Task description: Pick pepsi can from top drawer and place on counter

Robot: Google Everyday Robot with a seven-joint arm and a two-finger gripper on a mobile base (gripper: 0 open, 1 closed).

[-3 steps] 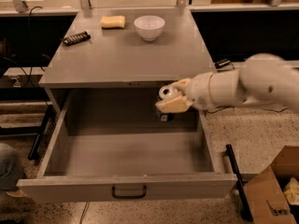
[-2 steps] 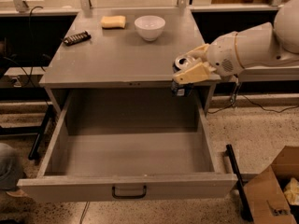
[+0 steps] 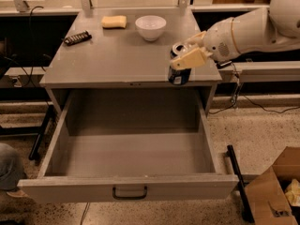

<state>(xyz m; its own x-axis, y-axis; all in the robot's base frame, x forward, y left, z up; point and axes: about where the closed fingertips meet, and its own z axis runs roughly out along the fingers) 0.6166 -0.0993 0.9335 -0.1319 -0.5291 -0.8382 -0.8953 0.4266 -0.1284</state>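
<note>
The pepsi can [image 3: 179, 75] is dark blue with a silver top. It is held upright at the counter's [image 3: 117, 55] front right edge, its base about level with the top. My gripper [image 3: 186, 55] reaches in from the right and is shut on the can, one tan finger [image 3: 190, 58] across its upper side. The top drawer [image 3: 129, 144] is pulled fully open below, its grey floor bare, with a dark bar handle [image 3: 129, 193] on the front panel.
On the counter's back stand a white bowl [image 3: 150, 27], a yellow sponge [image 3: 114, 21] and a dark remote-like object [image 3: 77, 37]. A cardboard box [image 3: 274, 191] sits on the floor at lower right. A black bar [image 3: 236, 182] lies beside the drawer's right side.
My gripper has lifted the can up out of the drawer and carried it up and right to the counter's front right edge.
</note>
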